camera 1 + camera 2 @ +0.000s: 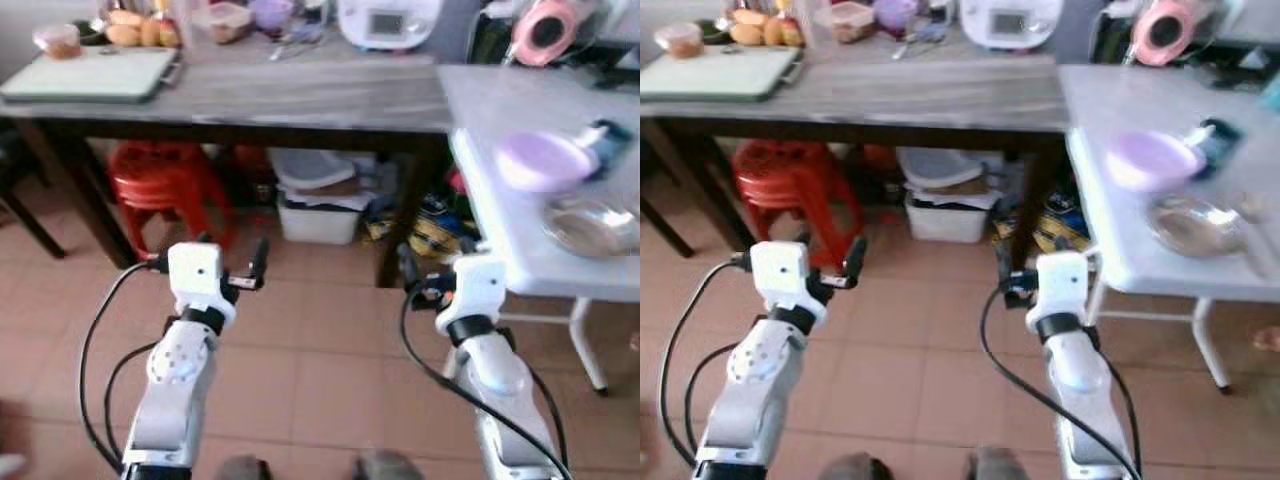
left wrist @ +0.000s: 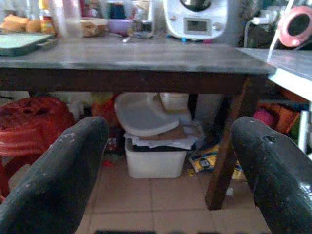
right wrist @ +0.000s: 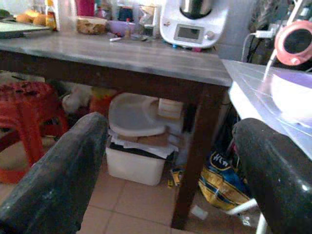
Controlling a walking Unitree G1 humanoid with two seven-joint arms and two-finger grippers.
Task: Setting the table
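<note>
Both arms are raised over the tiled floor [image 1: 320,350], short of the two surfaces. The left pincer [image 2: 168,161] has its fingers spread wide with nothing between them, and so does the right pincer [image 3: 170,165].

From the head, the white surface [image 1: 520,240] on the right carries one purple bowl [image 1: 545,160] with one metal plate [image 1: 595,228] just near of it. The right wrist catches that bowl's edge [image 3: 292,95]; the left wrist sees none of it.

The dark surface [image 1: 300,95] runs across the far side, bearing a tray [image 1: 90,75], a white appliance [image 1: 388,20] and food tubs. Beneath it stand a stack of red stools [image 1: 165,185] and a white bin [image 1: 320,215].
</note>
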